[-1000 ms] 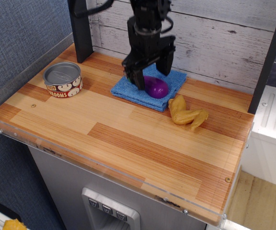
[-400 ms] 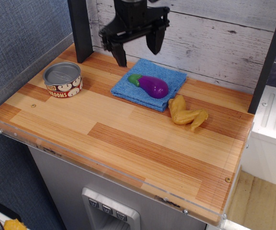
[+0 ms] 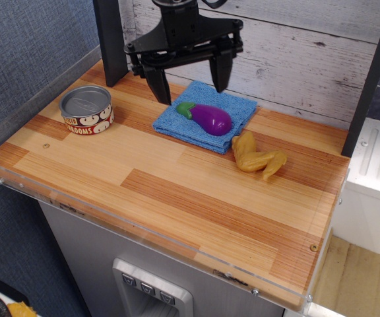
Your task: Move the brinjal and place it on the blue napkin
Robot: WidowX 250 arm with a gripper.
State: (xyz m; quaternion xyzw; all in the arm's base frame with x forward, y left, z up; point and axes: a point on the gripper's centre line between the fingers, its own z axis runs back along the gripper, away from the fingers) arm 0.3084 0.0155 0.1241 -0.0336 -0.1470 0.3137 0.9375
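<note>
My gripper (image 3: 190, 82) hangs wide open at upper centre. The brinjal (image 3: 207, 118) lies on the blue napkin (image 3: 239, 108), near its front edge; any nudge from me could roll it toward the toy chicken wing (image 3: 256, 158).

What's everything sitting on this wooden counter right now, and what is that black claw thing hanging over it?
brinjal: one, glossy purple with a green stem cap, lying on the blue napkin.
blue napkin: one, blue, folded square near the back of the wooden counter.
toy chicken wing: one, yellow-tan, on the wood just right of the napkin's front corner.
tin can: one, silver top with a red and white label, at the left side of the counter.
wooden counter: one, striped brown wood, with a clear edge strip along the front.
gripper: one, black, open wide, raised above the napkin's back edge, holding nothing.
</note>
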